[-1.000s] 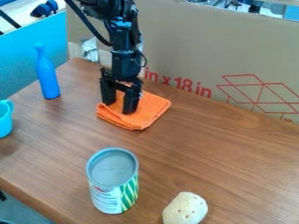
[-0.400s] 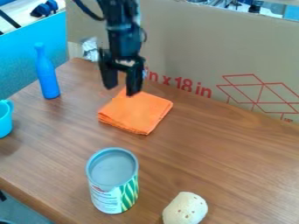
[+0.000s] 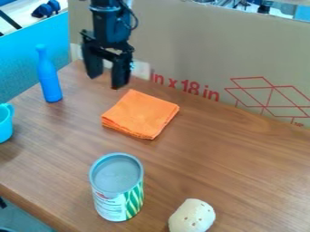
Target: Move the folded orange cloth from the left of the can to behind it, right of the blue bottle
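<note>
The folded orange cloth [image 3: 141, 114] lies flat on the wooden table [image 3: 224, 158], its layers stacked at the near edge. We judge the step in hand to be positioning the gripper [image 3: 106, 81] clear of the cloth. We should maintain height above the folds, as a low sideways sweep could snag the top layer. Any contact is best made straight down, with light pressure. Relative to the gripper, the cloth sits lower, nearer the camera and slightly toward the view's right, not touching. The gripper is released and empty, fingers spread. Further outward, we maintain clearance from the blue bottle [image 3: 48, 77] and the cardboard panel [image 3: 187, 45].
</note>
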### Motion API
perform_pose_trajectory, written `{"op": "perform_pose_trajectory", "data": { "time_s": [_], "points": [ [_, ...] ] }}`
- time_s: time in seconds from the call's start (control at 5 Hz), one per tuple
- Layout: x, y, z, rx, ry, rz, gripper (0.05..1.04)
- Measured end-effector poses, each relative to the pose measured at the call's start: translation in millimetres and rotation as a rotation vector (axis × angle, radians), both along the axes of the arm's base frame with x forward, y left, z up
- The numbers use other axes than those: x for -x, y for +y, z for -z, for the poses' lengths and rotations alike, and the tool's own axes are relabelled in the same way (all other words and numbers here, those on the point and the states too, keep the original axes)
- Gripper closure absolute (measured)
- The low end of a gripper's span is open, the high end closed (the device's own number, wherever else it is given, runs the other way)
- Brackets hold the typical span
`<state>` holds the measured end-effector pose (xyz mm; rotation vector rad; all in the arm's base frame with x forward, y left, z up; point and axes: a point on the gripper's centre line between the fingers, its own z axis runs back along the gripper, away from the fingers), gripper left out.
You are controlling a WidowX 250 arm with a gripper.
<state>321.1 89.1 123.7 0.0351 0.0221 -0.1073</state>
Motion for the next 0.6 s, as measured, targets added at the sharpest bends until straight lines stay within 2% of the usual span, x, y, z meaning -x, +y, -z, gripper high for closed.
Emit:
{"op": "perform_pose_trajectory", "data": {
  "time_s": [0.2,0.4,0.6],
  "points": [
    [28.9,-3.3,3.2,-0.019,-0.020,0.066,0.082],
    [38.7,-7.2,4.7,0.001,0.010,0.077,0.082],
    [46.4,-15.8,5.0,0.021,0.003,0.107,0.082]
  ]
}}
